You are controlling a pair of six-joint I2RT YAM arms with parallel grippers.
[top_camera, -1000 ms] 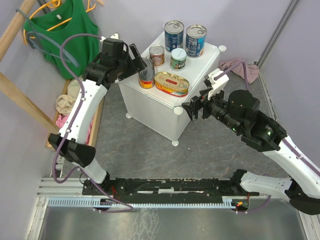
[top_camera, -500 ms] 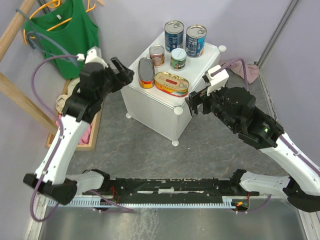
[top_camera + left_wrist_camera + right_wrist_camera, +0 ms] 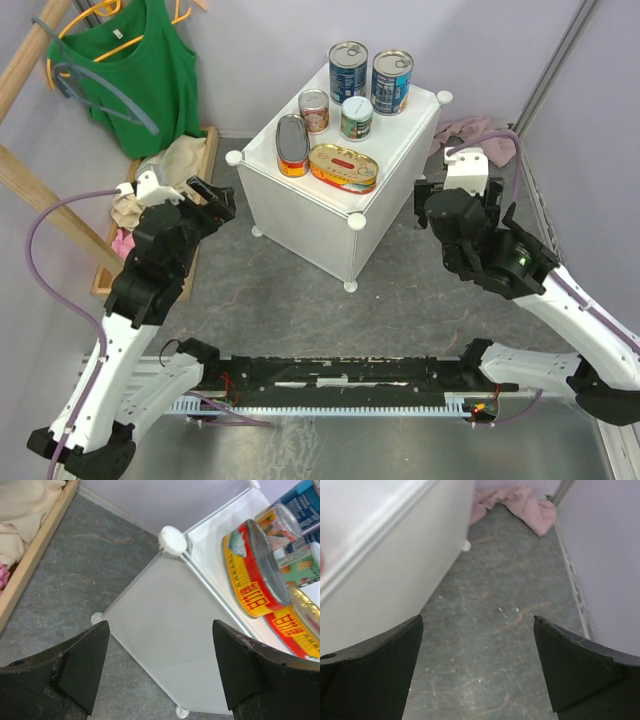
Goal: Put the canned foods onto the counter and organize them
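Observation:
The white cube counter carries all the canned foods in view: two tall blue cans, a small orange-red can, a green-white can, and two oval tins lying flat. My left gripper hangs open and empty, off the counter's left corner, above the floor. The left wrist view looks past its open gripper at the counter's side panel and the oval tins. My right gripper, open and empty, sits right of the counter.
A green top hangs on the wooden clothes rack at left, above a wooden tray of clothes. A pink cloth lies on the grey floor behind the right arm. The mounting rail runs along the near edge.
My left arm has drawn back down and left from the counter, leaving the oval tin lying flat. My right gripper has swung right, away from the counter, and opened wider.

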